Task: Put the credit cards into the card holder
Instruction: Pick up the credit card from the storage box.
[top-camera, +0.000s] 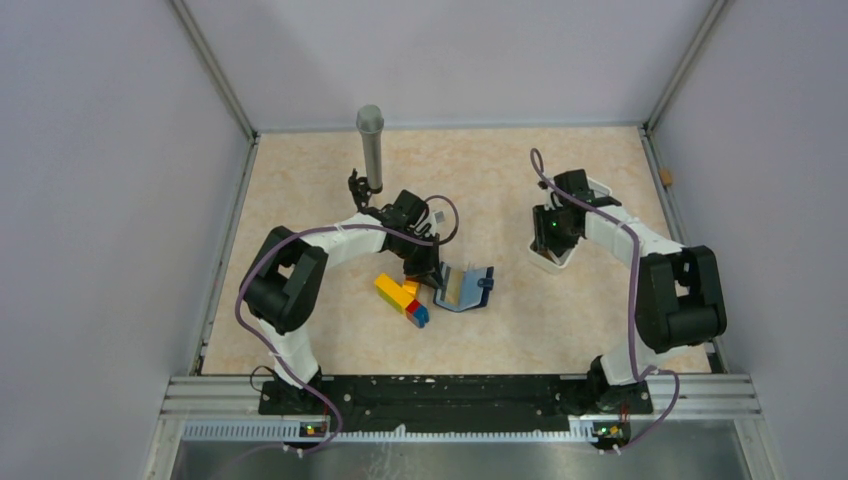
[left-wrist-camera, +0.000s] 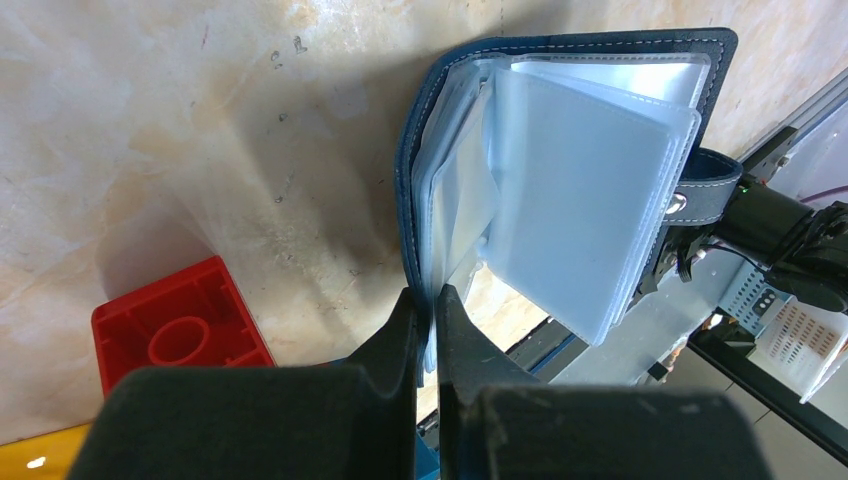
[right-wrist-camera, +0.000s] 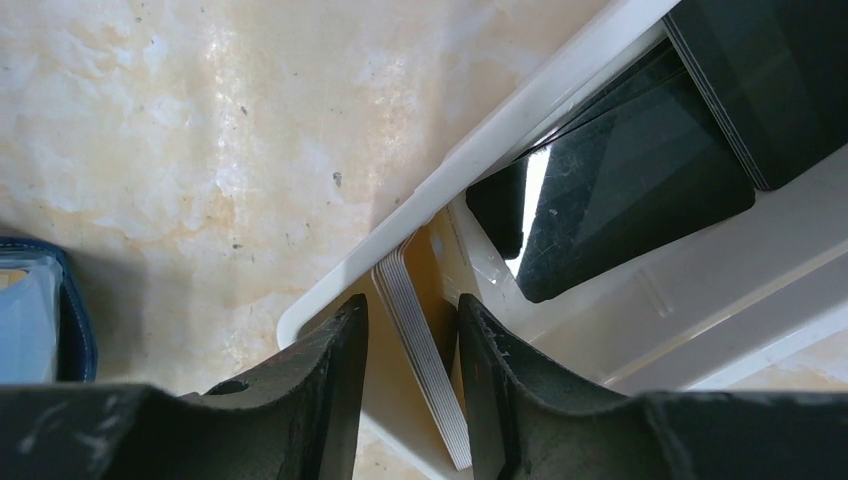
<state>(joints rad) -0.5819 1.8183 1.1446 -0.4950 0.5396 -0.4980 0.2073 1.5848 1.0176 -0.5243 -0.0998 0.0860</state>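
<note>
The card holder (top-camera: 467, 288) is a navy wallet lying open at mid-table, with its clear sleeves fanned up (left-wrist-camera: 590, 190). My left gripper (top-camera: 425, 272) is shut on the wallet's near edge, pinching the cover and a sleeve (left-wrist-camera: 428, 300). My right gripper (top-camera: 548, 240) is open, and its jaws (right-wrist-camera: 412, 310) straddle a stack of credit cards (right-wrist-camera: 428, 350). The cards stand on edge in a corner of the white tray (right-wrist-camera: 480, 140). They have pale edges and a yellow-gold face. Darker cards (right-wrist-camera: 620, 200) lie deeper in the tray.
Yellow, red and blue toy bricks (top-camera: 402, 297) lie just left of the wallet, and the red one (left-wrist-camera: 180, 335) is close to my left fingers. A grey upright cylinder (top-camera: 370, 148) stands at the back left. The tray (top-camera: 553, 263) sits at the right.
</note>
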